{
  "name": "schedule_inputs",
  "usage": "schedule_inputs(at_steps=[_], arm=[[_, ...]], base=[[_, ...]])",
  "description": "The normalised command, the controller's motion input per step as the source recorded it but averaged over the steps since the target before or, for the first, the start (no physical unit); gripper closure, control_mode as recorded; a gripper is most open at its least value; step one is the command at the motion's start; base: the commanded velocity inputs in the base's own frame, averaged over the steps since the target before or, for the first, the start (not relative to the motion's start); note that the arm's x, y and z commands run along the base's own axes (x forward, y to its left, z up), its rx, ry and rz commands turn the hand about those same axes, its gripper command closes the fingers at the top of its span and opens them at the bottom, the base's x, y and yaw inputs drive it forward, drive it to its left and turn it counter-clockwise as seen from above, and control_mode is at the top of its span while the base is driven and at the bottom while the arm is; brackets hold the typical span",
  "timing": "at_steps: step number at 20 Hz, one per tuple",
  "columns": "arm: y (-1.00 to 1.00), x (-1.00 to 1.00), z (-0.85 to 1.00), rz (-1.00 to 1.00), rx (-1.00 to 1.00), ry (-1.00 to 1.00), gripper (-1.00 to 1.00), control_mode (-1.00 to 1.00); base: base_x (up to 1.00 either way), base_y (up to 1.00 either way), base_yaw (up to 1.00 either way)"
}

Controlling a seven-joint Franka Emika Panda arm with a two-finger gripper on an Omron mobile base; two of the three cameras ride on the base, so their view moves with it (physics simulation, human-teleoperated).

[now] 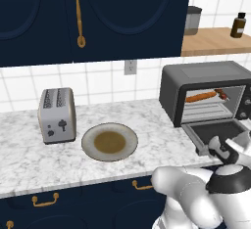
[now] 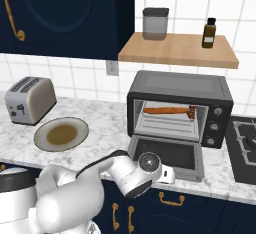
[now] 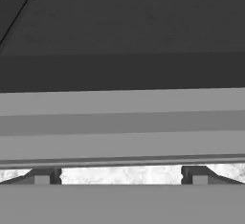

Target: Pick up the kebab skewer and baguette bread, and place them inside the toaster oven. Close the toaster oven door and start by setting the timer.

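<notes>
The toaster oven stands on the marble counter at the right. Its door hangs dropped open and flat. On the wire rack inside lie the orange-brown baguette bread and, at its right end, the dark-red kebab skewer. My gripper sits low at the door's front edge, open and holding nothing. The hand view looks close along the dark door panel and its grey bar handle, with marble showing between my gripper's two open fingers.
A plate and a silver two-slot toaster stand to the left of the oven. A wooden shelf above carries a canister and a bottle. A stove top lies at the far right.
</notes>
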Motion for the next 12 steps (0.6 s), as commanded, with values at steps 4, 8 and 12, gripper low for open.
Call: schedule_inputs(at_steps=[4, 8, 12], arm=[[0.00, 0.39, 0.68, -0.09, 0.00, -0.20, -1.00, -1.00], [0.00, 0.53, 0.80, -0.09, 0.02, -0.18, -1.00, -1.00], [0.11, 0.59, 0.65, -0.09, 0.00, -0.21, -1.00, -1.00]], base=[[0.00, 0.00, 0.00], [0.00, 0.00, 0.00], [0.00, 0.00, 0.00]])
